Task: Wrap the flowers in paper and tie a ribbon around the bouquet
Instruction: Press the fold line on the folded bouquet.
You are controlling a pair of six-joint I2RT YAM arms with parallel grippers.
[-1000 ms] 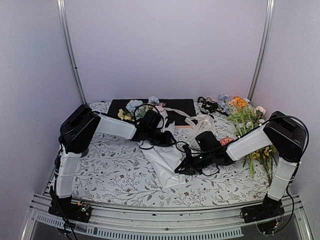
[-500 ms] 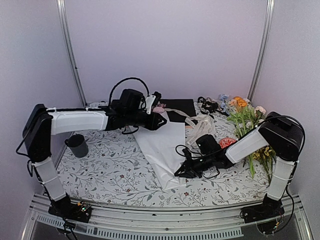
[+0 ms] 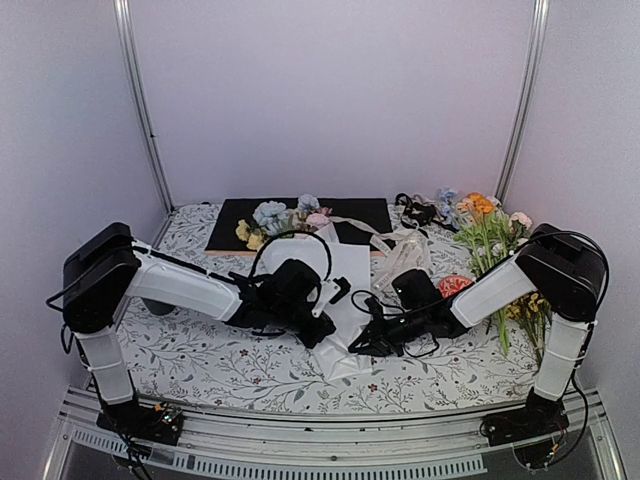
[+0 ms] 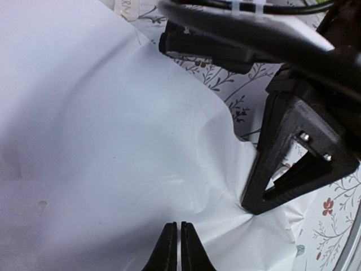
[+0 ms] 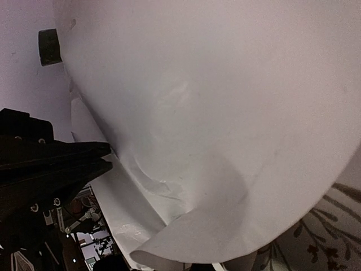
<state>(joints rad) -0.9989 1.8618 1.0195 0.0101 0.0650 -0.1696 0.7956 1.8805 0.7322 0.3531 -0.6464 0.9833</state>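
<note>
The white paper [image 3: 345, 275] lies crinkled in the middle of the table and fills both wrist views [image 4: 113, 141] [image 5: 225, 113]. My left gripper [image 3: 335, 302] hovers low over its left part, fingers [image 4: 168, 248] shut, and I cannot tell if paper is between them. My right gripper [image 3: 358, 342] is shut on the paper's near right edge; creases run out from its black fingers [image 4: 276, 169]. Its own view is covered by the curling sheet, with the left gripper [image 5: 108, 157] at the left. The flowers [image 3: 270, 213] lie at the back, their blossoms sticking out of the paper's far end. The cream ribbon [image 3: 398, 250] lies loose behind the right arm. The bouquet is in view.
A black sheet [image 3: 235, 212] lies under the flowers at the back. Orange-and-yellow sprigs [image 3: 485, 225] lie along the right edge. A red-and-white disc [image 3: 453, 284] sits by the right arm, and a black ribbon [image 3: 420, 212] at the back right.
My left arm swung from the back, where it held the paper's far edge, down to the near middle, and its jaws closed. The paper settled lower. The right gripper stayed put.
</note>
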